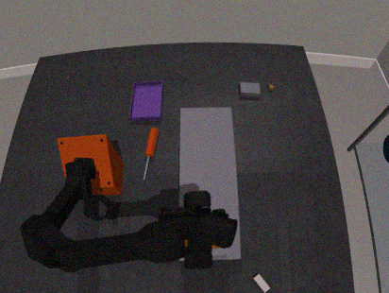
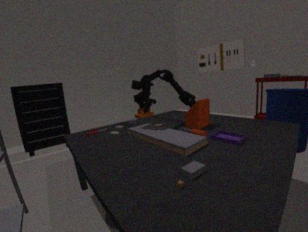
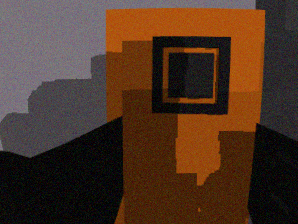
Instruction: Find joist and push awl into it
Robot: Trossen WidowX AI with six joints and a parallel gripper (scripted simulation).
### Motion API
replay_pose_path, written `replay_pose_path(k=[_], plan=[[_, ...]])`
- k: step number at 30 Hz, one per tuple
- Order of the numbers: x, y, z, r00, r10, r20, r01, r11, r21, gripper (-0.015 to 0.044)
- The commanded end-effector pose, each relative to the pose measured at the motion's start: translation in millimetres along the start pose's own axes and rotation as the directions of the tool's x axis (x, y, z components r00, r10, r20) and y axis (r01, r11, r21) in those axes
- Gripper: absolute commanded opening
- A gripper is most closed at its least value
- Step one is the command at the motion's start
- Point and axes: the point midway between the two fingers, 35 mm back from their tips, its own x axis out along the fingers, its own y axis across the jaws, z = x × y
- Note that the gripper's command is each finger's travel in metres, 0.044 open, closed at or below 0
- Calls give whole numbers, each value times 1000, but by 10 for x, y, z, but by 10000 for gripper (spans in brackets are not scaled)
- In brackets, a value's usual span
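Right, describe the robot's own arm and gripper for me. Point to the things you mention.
The arm (image 1: 94, 248) (image 2: 177, 86) is black all over, with chunky, blocky joint housings and thick links. The gripper (image 1: 200, 241) (image 2: 143, 111) (image 3: 182, 124) is black too; in the wrist view its two broad fingers are dark, slope-topped wedges. I make out no markings or cables in this dim light.

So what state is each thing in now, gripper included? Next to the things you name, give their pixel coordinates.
Gripper (image 1: 200, 243) (image 2: 143, 111) (image 3: 182, 124): shut on the stud finder
Stud finder (image 1: 215, 246) (image 2: 145, 115) (image 3: 245, 60): held above the panel
Floor panel (image 1: 207, 151) (image 2: 172, 138) (image 3: 45, 40): lying flat, near end hidden from above by the arm
Tray (image 1: 147, 101) (image 2: 228, 138): empty
Orange-handled tool (image 1: 152, 142) (image 2: 198, 132): lying on the table, unheld
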Motion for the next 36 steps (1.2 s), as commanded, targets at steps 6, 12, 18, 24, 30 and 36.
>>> replay_pose_path(k=[6, 12, 18, 24, 30, 36], plan=[[20, -40, 118, 1000, 3, 18, -3, 1000, 4, 0], [135, -39, 98, 1000, 4, 18, -4, 1000, 4, 0], [261, -39, 70, 1000, 4, 18, -4, 1000, 4, 0], [386, -41, 37, 1000, 3, 18, -3, 1000, 4, 0], [508, -45, -1, 1000, 2, 19, -2, 1000, 4, 0], [582, -48, -27, 1000, 1, 19, -1, 1000, 3, 0]])
